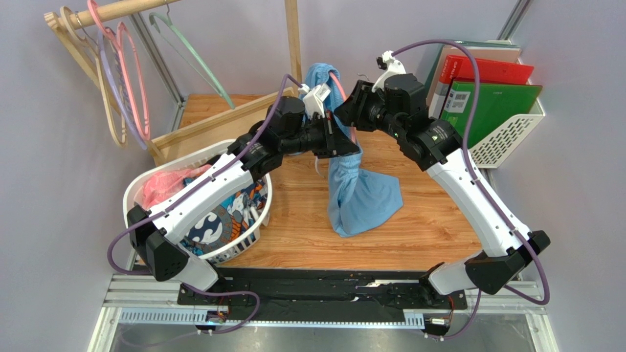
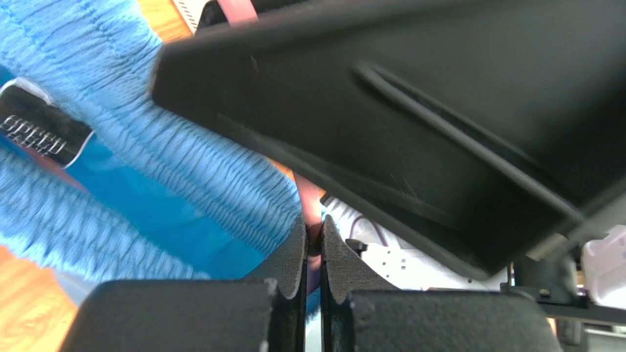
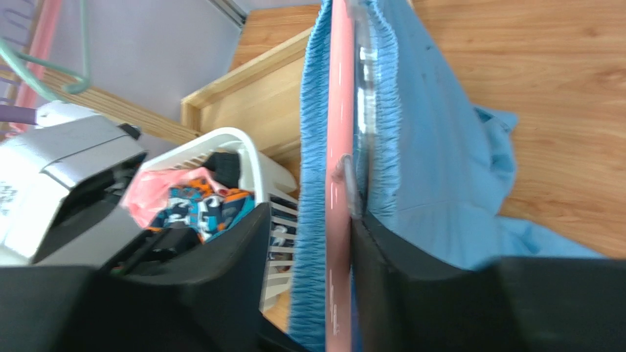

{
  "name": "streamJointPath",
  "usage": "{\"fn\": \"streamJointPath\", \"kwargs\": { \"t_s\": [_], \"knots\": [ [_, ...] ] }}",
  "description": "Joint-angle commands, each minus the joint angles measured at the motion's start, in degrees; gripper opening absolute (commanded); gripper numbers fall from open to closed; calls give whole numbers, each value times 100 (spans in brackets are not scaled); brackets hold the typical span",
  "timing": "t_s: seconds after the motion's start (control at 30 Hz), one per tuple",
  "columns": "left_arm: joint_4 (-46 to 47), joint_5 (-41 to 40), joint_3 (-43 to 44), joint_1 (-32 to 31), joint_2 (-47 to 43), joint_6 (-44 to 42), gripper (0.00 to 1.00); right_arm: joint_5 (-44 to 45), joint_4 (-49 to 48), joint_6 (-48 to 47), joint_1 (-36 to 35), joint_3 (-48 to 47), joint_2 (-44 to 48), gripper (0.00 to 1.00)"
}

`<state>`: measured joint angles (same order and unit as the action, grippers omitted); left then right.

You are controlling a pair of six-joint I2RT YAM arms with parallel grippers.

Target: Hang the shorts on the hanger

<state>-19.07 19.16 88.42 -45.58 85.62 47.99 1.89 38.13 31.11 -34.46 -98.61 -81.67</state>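
Shorts [image 1: 360, 187] hang draped over the hanger [image 3: 338, 147] above the desk [image 1: 308, 227], left tool [image 2: 314, 249] pinched shut on its pink bar, right tool [image 3: 312, 227] part-open, loosely straddling both.

The shorts [image 1: 361, 196], light blue and soft with a ribbed elastic waistband, are being held up by the waist over the wooden table [image 1: 308, 231]. Their legs are being left to hang down and crumple on the wood. The hanger [image 3: 338, 154], thin and salmon pink, is being carried inside the waistband, with gathered elastic lying on both sides of its bar. A small dark label is being shown inside the waist.
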Motion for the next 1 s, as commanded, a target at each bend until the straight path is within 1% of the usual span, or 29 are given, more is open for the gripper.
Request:
{"fn": "streamJointPath", "kwargs": {
  "t_s": [0.0,0.03,0.07,0.1,0.2,0.3,0.4,0.47,0.53,0.63,0.73,0.87,0.97],
  "knots": [
    [202,97,421,58,-125,255,0,-356,-816,-44,-79,-202,169,66],
    [98,27,474,154,-134,272,0,-347,-816,-227,-79,-238,195,77],
    [53,-26,570,207,-151,281,0,-260,-816,-289,-70,-290,265,82],
    [35,-26,597,260,-169,299,0,-198,-816,-342,-61,-308,318,90],
    [-88,-96,720,436,-213,334,0,30,-851,-509,53,-352,537,97],
    [-149,-236,869,524,-265,308,0,110,-842,-641,272,-396,765,100],
    [-263,-465,1089,542,-248,220,0,338,-667,-800,518,-518,924,100],
    [-369,-659,1282,594,-239,211,0,417,-492,-774,817,-572,986,100],
    [-510,-903,1405,717,-222,211,0,382,-412,-712,1193,-642,1083,100],
    [-528,-993,1616,919,-169,273,0,242,-271,-642,1616,-730,1162,100],
    [-484,-1054,2054,1129,-46,299,0,110,-183,-580,1924,-713,1258,100],
    [-282,-1020,2512,1359,200,369,0,57,-157,-598,2031,-677,1320,100],
    [201,-826,2828,1543,437,352,0,31,-131,-615,2048,-660,1320,100]
  ]
}}
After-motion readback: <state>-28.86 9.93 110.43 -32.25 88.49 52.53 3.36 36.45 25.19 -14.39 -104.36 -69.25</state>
